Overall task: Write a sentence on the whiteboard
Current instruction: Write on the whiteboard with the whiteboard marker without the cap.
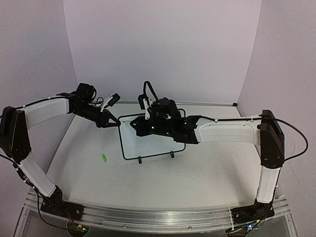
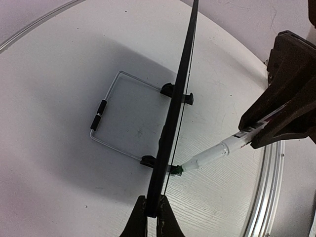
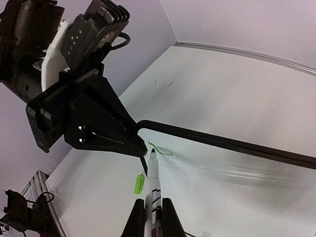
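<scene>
Counter [image 1: 207, 177]: white surface with walls on the left, right and far sides; both arms are mounted at its near edge.
Green cap [image 1: 104, 158]: lies loose on the counter, left of centre. It is to the left of the whiteboard's left side and apart from it.
Whiteboard [image 1: 153, 143]: stands about mid-counter, slightly toward the far edge. It leans back on two black feet [image 1: 139, 159] at its near side, with the white face turned toward the near edge.
Wire stand [image 2: 106, 106]: thin wire loop lying flat on the counter behind the board, joined to it at the feet. It shows only in the left wrist view.
Marker [image 3: 154, 180]: white barrel with a green tip, aimed at the board's face close to the left frame edge. Whether the tip touches the face cannot be confirmed.
Green stroke [image 3: 161, 151]: short pale mark on the face just beside the marker tip; no words are legible.
Right gripper [image 3: 150, 215]: jaws narrow and clamped on the marker barrel, over the left part of the board.
Left gripper [image 1: 114, 122]: reaches in from the left side of the counter. Its jaws are pinched thin on the black frame at the board's far left corner.
</scene>
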You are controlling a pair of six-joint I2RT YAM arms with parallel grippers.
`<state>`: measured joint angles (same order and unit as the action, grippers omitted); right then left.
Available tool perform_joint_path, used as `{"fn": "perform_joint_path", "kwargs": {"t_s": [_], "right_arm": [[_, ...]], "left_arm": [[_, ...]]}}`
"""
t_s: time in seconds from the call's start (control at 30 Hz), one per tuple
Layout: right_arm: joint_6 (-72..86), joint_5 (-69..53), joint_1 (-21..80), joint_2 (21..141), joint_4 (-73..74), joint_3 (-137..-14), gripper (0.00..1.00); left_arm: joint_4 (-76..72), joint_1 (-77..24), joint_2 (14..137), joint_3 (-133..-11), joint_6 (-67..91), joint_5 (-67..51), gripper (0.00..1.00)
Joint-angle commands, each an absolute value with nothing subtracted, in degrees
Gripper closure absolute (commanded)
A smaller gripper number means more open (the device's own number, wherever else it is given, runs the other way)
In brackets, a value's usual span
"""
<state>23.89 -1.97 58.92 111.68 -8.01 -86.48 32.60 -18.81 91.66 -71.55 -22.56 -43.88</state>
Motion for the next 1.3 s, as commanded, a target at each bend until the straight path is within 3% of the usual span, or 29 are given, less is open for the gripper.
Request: {"fn": "perform_joint_path", "kwargs": {"t_s": [0.0, 1.27], "right_arm": [[24.34, -0.11, 58.87, 112.87, -7.42, -88.29, 1.00], [27.50, -2.67, 58.85, 114.66, -5.28, -85.67, 1.00]], "left_arm": [[32.43, -18.28, 90.40, -71.54, -23.73, -38.39, 1.00], [32.36, -18.28, 90.07, -71.63, -23.82, -37.79, 1.00]]}}
